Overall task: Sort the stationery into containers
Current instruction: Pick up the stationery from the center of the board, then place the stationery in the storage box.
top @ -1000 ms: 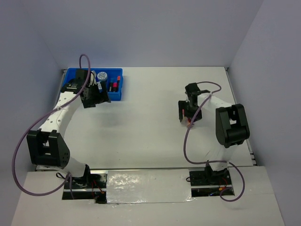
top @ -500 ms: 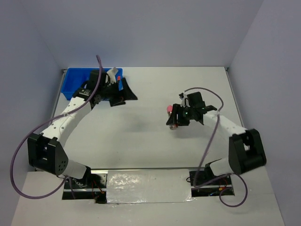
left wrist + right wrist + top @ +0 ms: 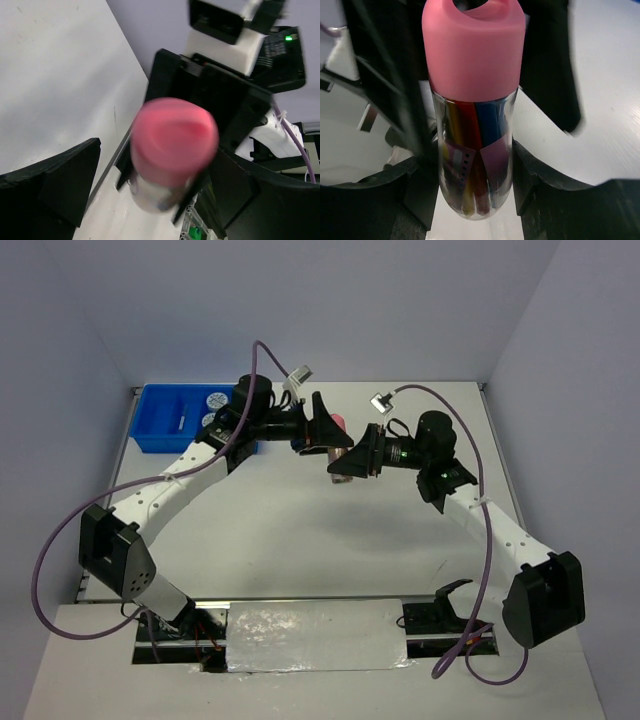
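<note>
Arms reach toward each other above the middle of the counter [image 3: 300, 530] in the top view. The left claw [image 3: 328, 432] and the right claw [image 3: 343, 466] nearly meet there, with the pink cap of the tube [image 3: 337, 421] showing between them. The blue tray [image 3: 150, 435] sits at the far left corner with two round discs [image 3: 215, 400] in its right part.

From the left wrist, the tube's cap [image 3: 174, 135] faces the camera, blurred, between the left claw's spread fingers [image 3: 55, 185], which do not touch it; this claw is open.

From the right wrist, the right claw is clamped on the clear lower body of the tube, which holds coloured sticks, with the cap pointing away.
</note>
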